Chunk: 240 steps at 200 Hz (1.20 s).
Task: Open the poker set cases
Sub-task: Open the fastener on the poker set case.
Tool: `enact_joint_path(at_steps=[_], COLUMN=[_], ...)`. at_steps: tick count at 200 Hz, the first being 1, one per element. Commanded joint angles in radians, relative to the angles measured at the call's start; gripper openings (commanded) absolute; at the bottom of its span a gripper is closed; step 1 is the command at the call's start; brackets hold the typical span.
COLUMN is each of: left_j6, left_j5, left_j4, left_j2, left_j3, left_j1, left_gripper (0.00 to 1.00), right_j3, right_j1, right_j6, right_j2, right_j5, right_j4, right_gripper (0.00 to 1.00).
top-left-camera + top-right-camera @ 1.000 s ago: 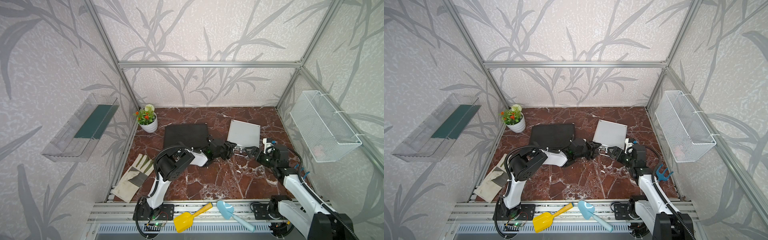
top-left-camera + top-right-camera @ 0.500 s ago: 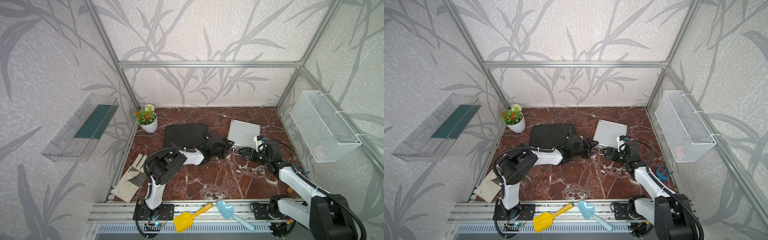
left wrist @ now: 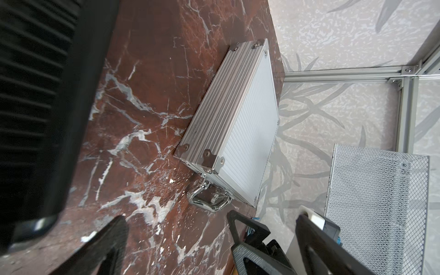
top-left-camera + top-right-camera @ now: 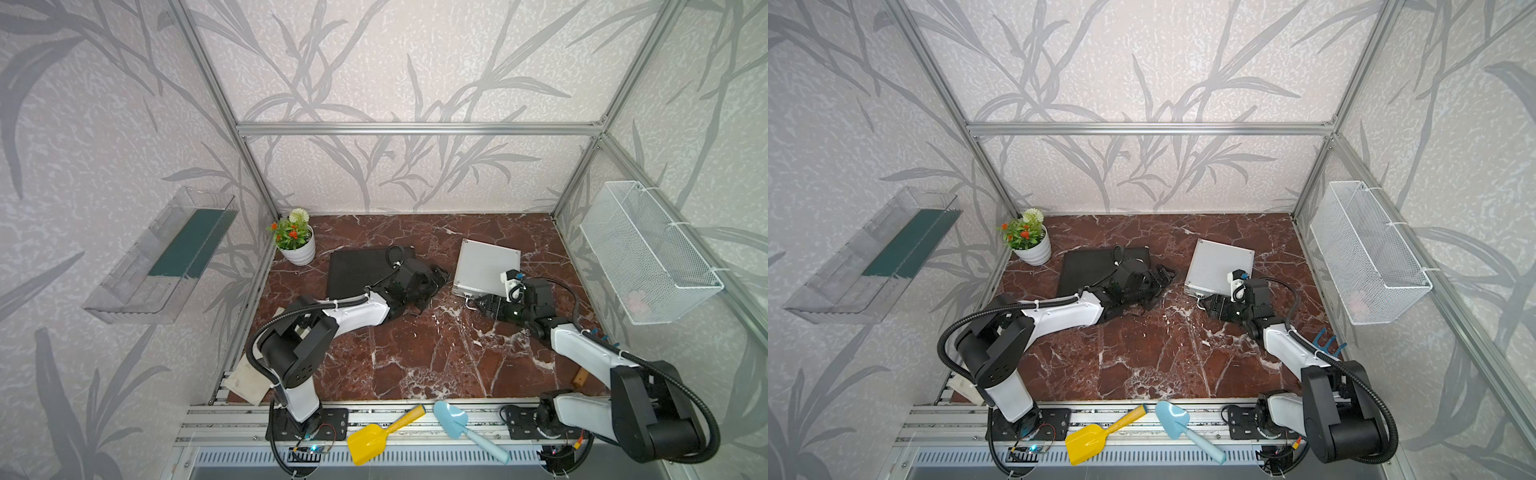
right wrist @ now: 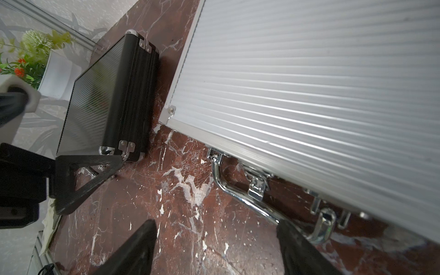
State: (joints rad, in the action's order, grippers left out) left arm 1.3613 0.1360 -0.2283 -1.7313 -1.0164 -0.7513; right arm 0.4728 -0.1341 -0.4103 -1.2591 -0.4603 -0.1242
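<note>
Two poker set cases lie flat and shut on the marble floor: a wider black case [image 4: 357, 272] [image 4: 1088, 270] [image 5: 95, 95] and a smaller silver case [image 4: 486, 266] [image 4: 1219, 268] [image 3: 242, 123] [image 5: 309, 83]. My left gripper [image 4: 436, 291] [image 4: 1163, 286] [image 3: 210, 217] hangs open by the black case's front right corner, with only floor between its fingers. At the silver case's front edge my right gripper [image 4: 478, 302] [image 4: 1208, 305] [image 5: 215, 223] is open. One of its fingers [image 5: 297, 247] is beside the chrome handle [image 5: 238, 197] [image 3: 204, 202]. A latch [image 5: 257, 188] sits above the handle.
A potted flower [image 4: 297, 245] stands at the back left. A white wire basket [image 4: 648, 257] hangs on the right wall and a clear shelf [image 4: 166, 257] on the left. A yellow scoop [image 4: 382, 434] and a blue trowel [image 4: 461, 424] lie on the front rail. A pale glove [image 4: 249, 380] lies front left.
My left gripper's jaws have spread wide and it has shifted back along the black case's corner. The right gripper has narrowed a little and drawn up to the silver case's handle.
</note>
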Motion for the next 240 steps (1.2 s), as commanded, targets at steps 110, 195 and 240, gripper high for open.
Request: enact_joint_path(at_steps=[110, 195, 240], left_j6=[-0.139, -0.127, -0.12], left_j5=[-0.052, -0.04, -0.032], left_j4=[0.142, 0.132, 0.124], left_j2=[0.038, 0.036, 0.032], left_j3=[-0.045, -0.042, -0.038], left_j1=[0.027, 0.033, 0.035], left_gripper=[0.99, 0.99, 0.99], right_j3=[0.078, 0.093, 0.102], right_j1=[-0.021, -0.038, -0.067], right_j6=[0.034, 0.059, 0.094], right_j2=[-0.142, -0.17, -0.143], right_j5=[-0.004, -0.024, 0.004], right_j4=[-0.097, -0.106, -0.058], right_gripper=[0.8, 0.8, 0.8])
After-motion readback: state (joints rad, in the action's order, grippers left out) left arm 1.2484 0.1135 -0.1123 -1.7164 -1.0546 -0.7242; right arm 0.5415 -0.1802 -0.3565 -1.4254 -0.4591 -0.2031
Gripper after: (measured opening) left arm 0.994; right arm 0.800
